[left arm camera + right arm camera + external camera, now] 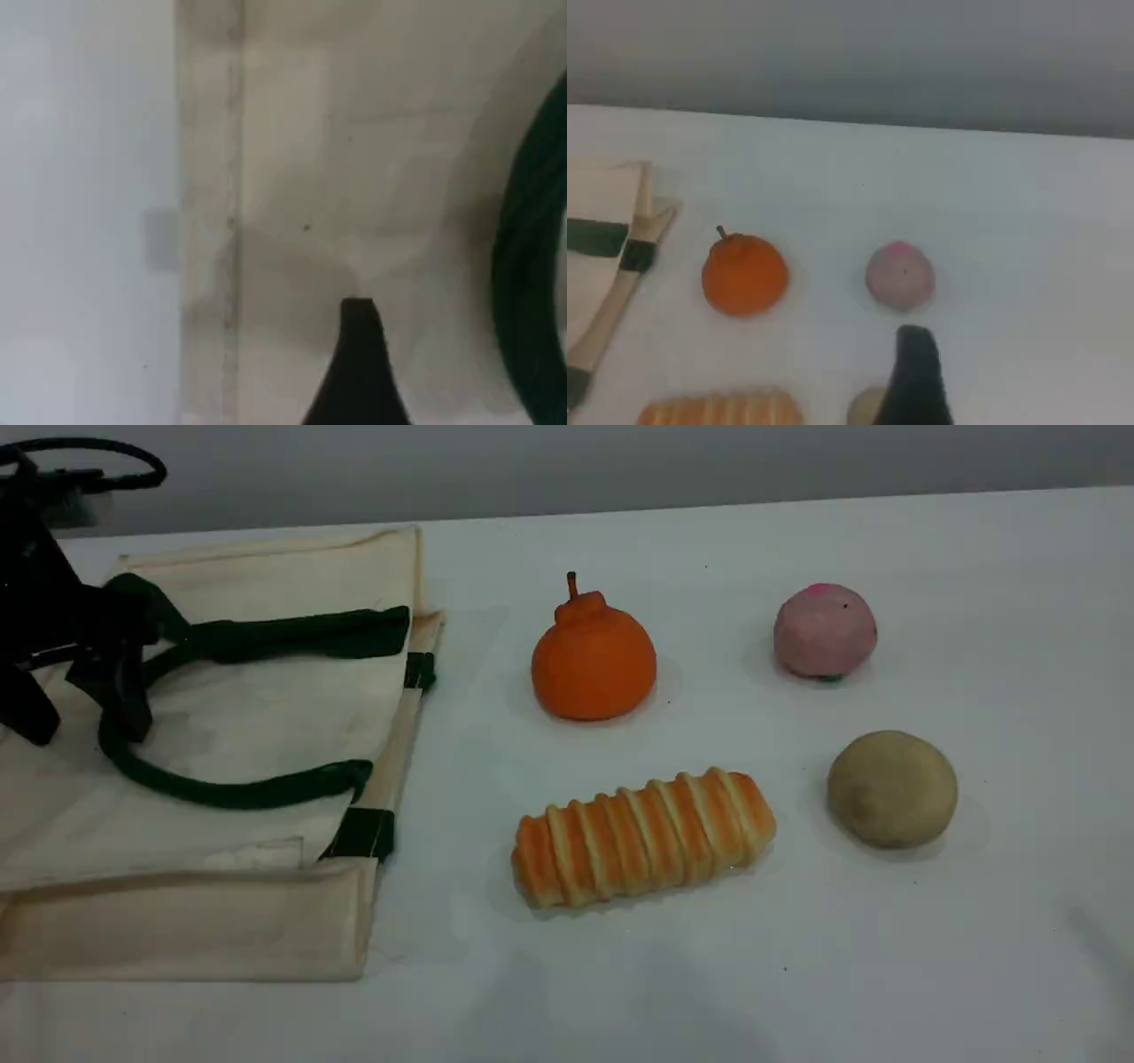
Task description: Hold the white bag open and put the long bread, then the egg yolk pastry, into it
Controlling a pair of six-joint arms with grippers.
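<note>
White bag (266, 708) lies flat on the left side of the table (886, 957), its mouth closed and facing right, toward the food. One dark green loop handle (221, 790) is spread across the top of the canvas. The left gripper (81, 726) hangs over the bag's left part with its fingers parted and nothing between them, just above the curve of that handle. In the left wrist view one dark fingertip (359, 354) sits over bare canvas, with the green strap at the right edge.

The long bread (642, 837) rests on the table just right of the bag, lying crosswise and slightly tilted. The egg yolk pastry (892, 788) sits to the bread's right, apart from it. Behind them stand an orange stemmed fruit (594, 657) and a pink ball (825, 631), each on its own.

The right gripper (917, 390) is outside the scene view; its own camera looks across the table from above the near items. Its jaws stand wide and hold nothing. The blurred tan patch beside its fingertip is probably the pastry.
</note>
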